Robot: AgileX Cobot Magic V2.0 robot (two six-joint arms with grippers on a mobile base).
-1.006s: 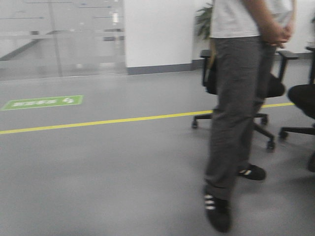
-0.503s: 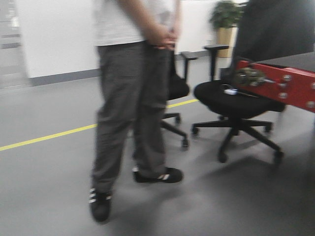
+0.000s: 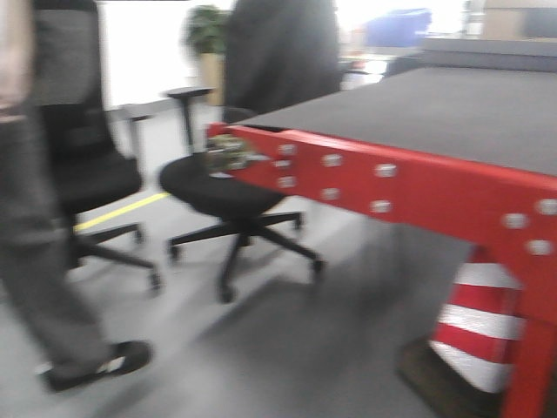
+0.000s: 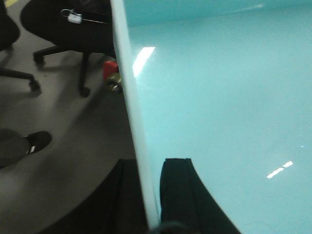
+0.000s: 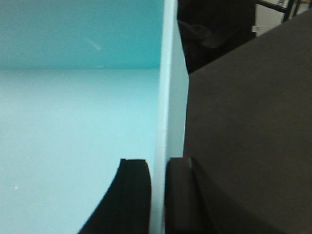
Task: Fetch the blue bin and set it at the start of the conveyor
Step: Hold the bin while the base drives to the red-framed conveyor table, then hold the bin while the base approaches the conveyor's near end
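The blue bin, a pale turquoise tub, fills both wrist views. In the left wrist view its inside (image 4: 224, 97) spreads to the right and its pale rim runs down the middle; my left gripper (image 4: 146, 195) is shut on that rim, one finger inside and one outside. In the right wrist view the bin's inside (image 5: 73, 107) is on the left; my right gripper (image 5: 158, 195) is shut on its right rim. The conveyor start, a dark belt (image 3: 435, 109) with a red bolted frame (image 3: 392, 187), is ahead on the right. The belt (image 5: 253, 122) also lies under the bin's right side.
A black office chair (image 3: 231, 187) stands just left of the conveyor's corner, with a second chair (image 3: 87, 165) further left. A person's leg and shoe (image 3: 52, 287) are at the left. A red-and-white cone (image 3: 479, 326) stands under the conveyor frame. A royal-blue bin (image 3: 396, 26) sits far back.
The front view has swung right: the standing person has slid from the centre to the left edge, and the conveyor has come from the right edge to fill the right half.
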